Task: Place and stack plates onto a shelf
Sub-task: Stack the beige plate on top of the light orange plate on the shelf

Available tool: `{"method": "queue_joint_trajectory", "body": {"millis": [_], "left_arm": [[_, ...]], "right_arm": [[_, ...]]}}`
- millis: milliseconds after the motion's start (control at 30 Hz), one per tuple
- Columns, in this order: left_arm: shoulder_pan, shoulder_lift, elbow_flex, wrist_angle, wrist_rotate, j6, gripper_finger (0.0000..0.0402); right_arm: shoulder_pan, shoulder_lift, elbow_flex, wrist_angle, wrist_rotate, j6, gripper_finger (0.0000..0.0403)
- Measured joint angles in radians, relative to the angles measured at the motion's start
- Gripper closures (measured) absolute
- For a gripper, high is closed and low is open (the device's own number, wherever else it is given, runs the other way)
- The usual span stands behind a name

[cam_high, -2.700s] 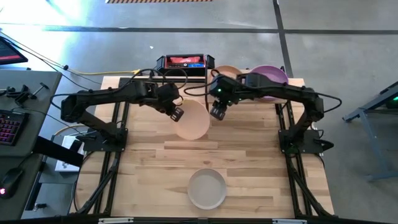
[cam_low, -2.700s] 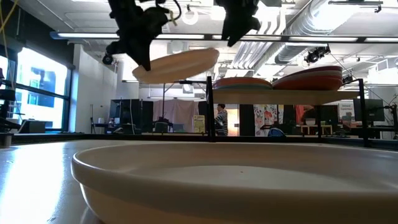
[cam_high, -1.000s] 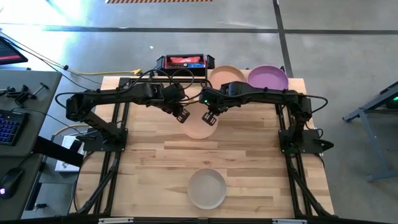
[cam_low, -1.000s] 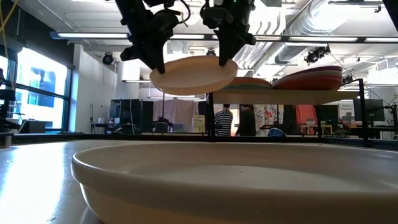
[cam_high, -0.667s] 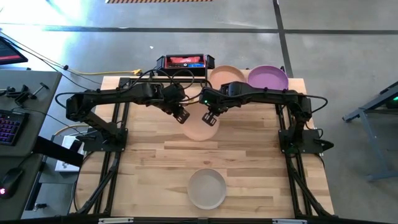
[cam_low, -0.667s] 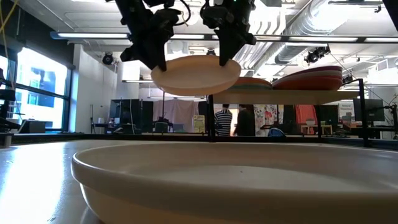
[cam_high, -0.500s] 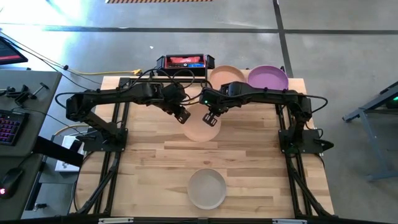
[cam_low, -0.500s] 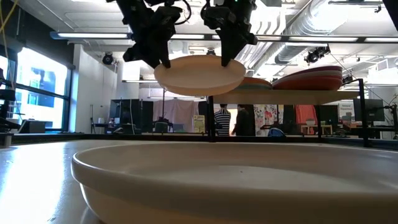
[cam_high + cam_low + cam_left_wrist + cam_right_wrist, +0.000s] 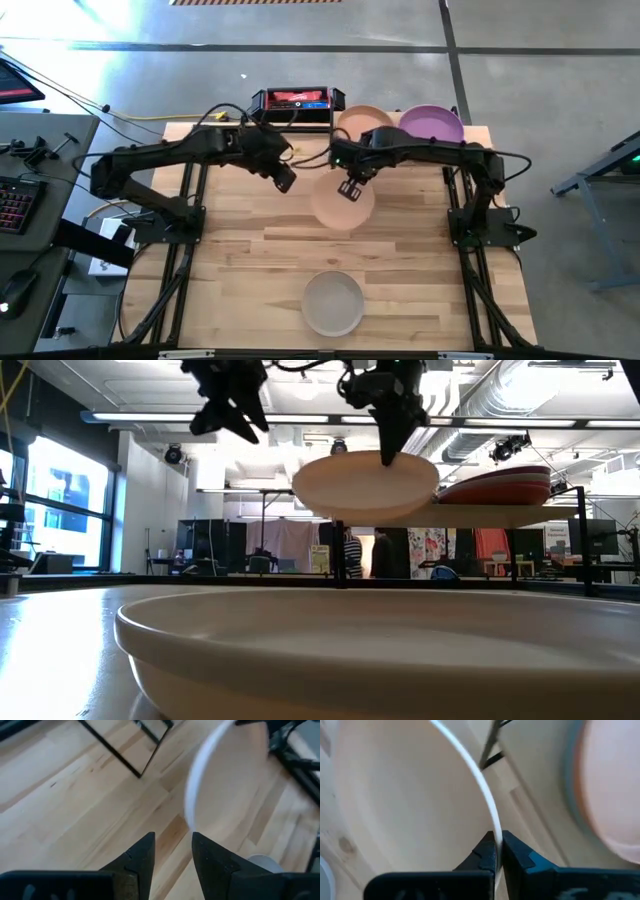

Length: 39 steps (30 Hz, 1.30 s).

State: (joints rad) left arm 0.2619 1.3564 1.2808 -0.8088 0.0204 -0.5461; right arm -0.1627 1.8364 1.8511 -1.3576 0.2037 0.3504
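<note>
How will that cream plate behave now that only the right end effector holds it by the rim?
The cream plate looks rigid: it stays flat, pinched at one edge by the right end effector. That off-centre pinch may let it droop or pivot. Its matte, shallow rim seems grippable.

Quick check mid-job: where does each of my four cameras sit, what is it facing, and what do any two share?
High: overhead, straight down; both arms, peach plate, shelf.
Low: table height, level across grey plate toward the room; claws enter from above.
Left wrist: behind the open left claw, facing tabletop.
Right wrist: behind the right claw, shut on the plate's rim.
Shared: all four show the peach plate.
</note>
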Motion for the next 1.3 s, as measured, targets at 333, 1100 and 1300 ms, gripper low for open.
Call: {"method": "queue_joint_trajectory", "body": {"millis": [333,1100,1300], "left_arm": [[0.000,-0.065,0.000,-0.001,-0.006,0.000,0.0284],[-0.001,-0.065,0.000,-0.006,-0.006,0.018,0.0284],[-0.001,-0.065,0.000,-0.005,-0.006,0.020,0.0284]], "right_arm": [[-0.178,-0.116,0.001,0.004,-0.019,-0.087,0.0402],[-0.767,-0.189,0.002,0.106,-0.373,-0.095,0.0403],[-0.768,-0.156,0.001,0.109,-0.377,-0.089,0.0403]]}}
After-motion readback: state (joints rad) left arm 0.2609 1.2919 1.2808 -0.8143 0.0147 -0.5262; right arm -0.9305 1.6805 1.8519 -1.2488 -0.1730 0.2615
